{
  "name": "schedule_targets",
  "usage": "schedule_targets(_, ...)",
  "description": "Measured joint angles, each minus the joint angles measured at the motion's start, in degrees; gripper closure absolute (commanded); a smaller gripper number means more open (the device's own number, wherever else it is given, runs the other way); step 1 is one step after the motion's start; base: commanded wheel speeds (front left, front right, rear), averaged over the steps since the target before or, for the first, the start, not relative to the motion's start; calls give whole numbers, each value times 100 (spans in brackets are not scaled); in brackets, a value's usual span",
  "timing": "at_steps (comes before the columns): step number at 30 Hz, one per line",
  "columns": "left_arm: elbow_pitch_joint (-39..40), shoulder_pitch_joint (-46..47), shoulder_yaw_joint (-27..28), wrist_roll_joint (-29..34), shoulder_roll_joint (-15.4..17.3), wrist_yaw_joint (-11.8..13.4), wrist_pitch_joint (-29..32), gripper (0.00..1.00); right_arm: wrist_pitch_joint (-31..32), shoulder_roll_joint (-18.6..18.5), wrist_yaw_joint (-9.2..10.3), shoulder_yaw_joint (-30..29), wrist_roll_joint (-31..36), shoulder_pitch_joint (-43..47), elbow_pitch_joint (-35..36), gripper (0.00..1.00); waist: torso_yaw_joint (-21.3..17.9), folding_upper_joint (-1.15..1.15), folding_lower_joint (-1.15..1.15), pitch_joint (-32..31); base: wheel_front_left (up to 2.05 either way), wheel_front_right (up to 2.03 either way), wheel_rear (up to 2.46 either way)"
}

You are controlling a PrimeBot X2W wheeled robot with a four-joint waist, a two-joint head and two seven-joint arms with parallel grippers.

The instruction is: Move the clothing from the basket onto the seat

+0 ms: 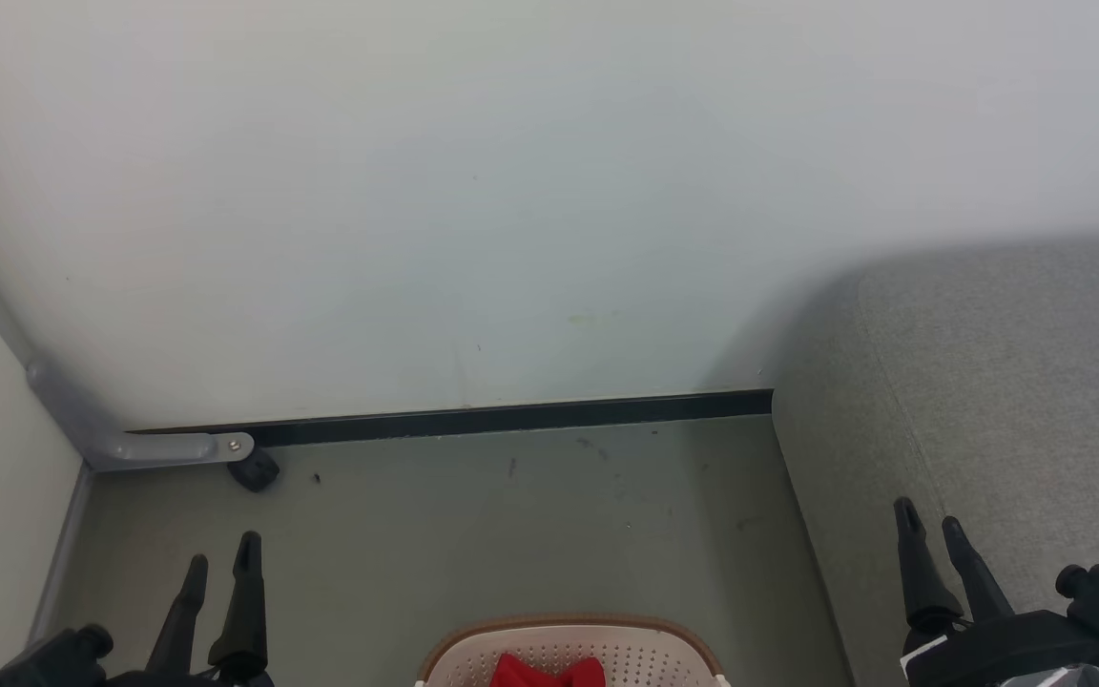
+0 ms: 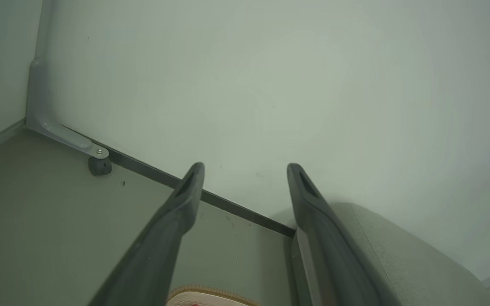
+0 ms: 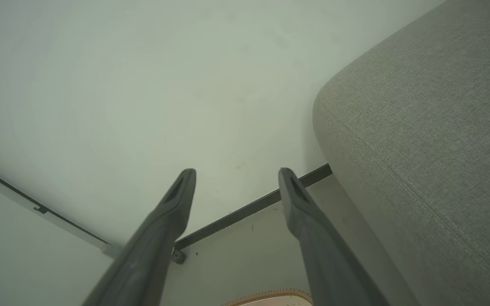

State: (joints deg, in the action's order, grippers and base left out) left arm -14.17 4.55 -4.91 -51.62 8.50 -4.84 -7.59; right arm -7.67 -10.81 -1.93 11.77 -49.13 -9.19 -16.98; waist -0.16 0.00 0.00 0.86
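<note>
The cream basket [image 1: 597, 637] with its brown rim pokes up from the bottom edge of the head view, on the floor. Red clothing [image 1: 547, 672] lies inside it, mostly cut off by the frame. The grey seat [image 1: 1007, 382] fills the right side, against the wall. My left gripper [image 1: 220, 551] stands open at the lower left, empty, well left of the basket. Over the seat's front edge at the lower right, my right gripper [image 1: 928, 523] is open and empty too. The basket rim [image 2: 211, 293] and seat [image 2: 402, 259] show between and beside my left fingers; the seat [image 3: 432, 127] and basket rim [image 3: 270, 295] appear in the right wrist view.
A pale wall stands close ahead with a dark baseboard [image 1: 511, 418]. A grey metal bracket [image 1: 144, 447] and a small dark foot [image 1: 254, 469] sit in the left corner. Grey-green floor [image 1: 511, 525] lies between wall and basket.
</note>
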Motion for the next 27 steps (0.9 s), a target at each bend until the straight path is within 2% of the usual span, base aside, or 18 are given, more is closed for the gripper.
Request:
schedule_targets(7,-8,28,-115,766,69,135,-172,0,-158,-89,147,231,702,-98,4,0,-4,0,0,4,0,0,0)
schedule_targets(27,-29,123,-193,2252,91,164,-589,0,-589,-225,345,570,2100,-275,-51,0,-1,0,0,53,0,0,0)
